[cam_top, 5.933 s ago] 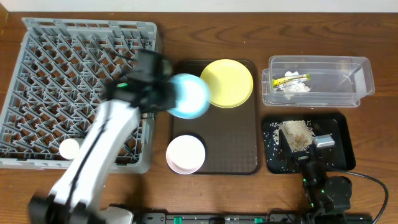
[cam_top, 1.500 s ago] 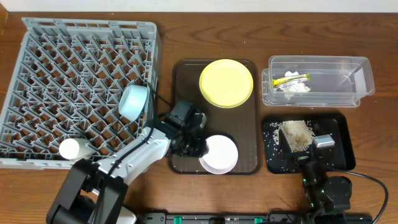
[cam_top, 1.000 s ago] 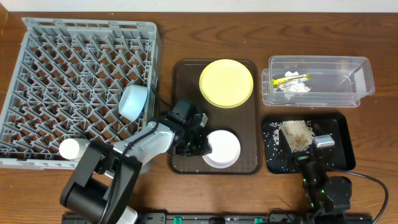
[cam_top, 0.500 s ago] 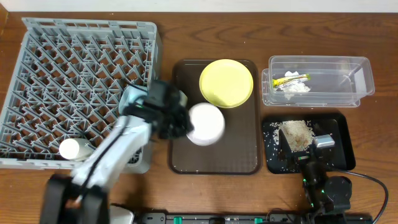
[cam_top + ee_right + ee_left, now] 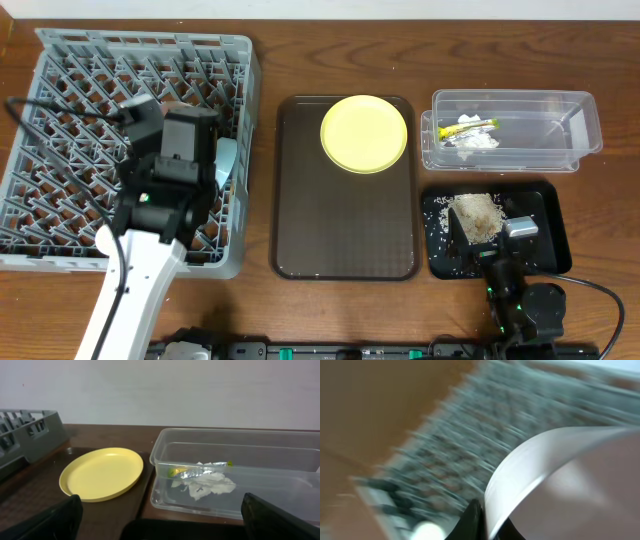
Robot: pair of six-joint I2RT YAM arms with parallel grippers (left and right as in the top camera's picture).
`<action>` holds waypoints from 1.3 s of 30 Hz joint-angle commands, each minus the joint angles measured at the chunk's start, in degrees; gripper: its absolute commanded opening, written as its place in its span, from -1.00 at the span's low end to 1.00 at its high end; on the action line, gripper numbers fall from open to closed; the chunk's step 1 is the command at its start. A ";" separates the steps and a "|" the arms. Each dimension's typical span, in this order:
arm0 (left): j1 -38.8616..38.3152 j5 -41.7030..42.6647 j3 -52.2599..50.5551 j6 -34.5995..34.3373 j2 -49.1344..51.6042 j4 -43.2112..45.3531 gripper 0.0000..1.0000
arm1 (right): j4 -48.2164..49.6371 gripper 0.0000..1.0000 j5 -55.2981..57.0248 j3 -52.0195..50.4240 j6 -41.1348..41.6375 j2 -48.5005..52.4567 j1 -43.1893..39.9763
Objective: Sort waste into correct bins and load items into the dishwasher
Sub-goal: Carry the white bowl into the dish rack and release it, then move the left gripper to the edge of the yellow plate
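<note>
The white bowl [image 5: 560,485] is held by its rim in the left gripper [image 5: 480,522]. One dark finger presses on the edge, so the gripper seems clamped on the bowl, although the wrist picture is very blurred. In the overhead view the left arm is above the middle of the grey dish rack [image 5: 80,80] and hides the bowl. The light blue bowl [image 5: 227,162] stands on its edge between the pegs, near the right wall of the rack. Just beside the rack on the right lies the dark brown serving tray [image 5: 345,230]. The yellow plate [image 5: 364,133] rests on the tray's far end, partly over the rim. Well apart from the rack, beyond the serving tray, is the clear tub [image 5: 585,125]. In it are the yellow-green wrapper [image 5: 468,127] and the white tissue [image 5: 472,142]. In front of the tub is the black tray [image 5: 548,215], which holds the beige food scraps [image 5: 477,216]. The right gripper [image 5: 161,507] is on that same side, far from the rack. Its fingers are spread apart and hold nothing.
</note>
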 commanded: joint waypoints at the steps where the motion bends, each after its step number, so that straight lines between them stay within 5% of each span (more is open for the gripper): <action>1: 0.70 -21.27 0.28 6.34 4.52 1.66 -0.85 | -0.22 0.99 0.13 -0.07 -0.28 -0.11 -0.39; 12: 3.93 -33.75 0.28 7.82 25.77 6.51 -0.85 | -0.22 0.98 0.15 -0.07 -0.28 -0.11 -0.39; 27: 2.38 -20.68 0.28 8.13 31.76 5.60 -0.84 | -0.22 0.98 0.15 -0.07 -0.31 -0.11 -0.39; 34: -1.64 -16.72 0.31 8.15 31.67 5.20 -0.66 | -0.20 0.98 0.15 -0.07 -0.28 -0.11 -0.39; 39: -3.41 -16.04 0.39 8.13 30.05 4.28 -0.13 | -0.22 0.98 0.13 -0.07 -0.28 -0.11 -0.39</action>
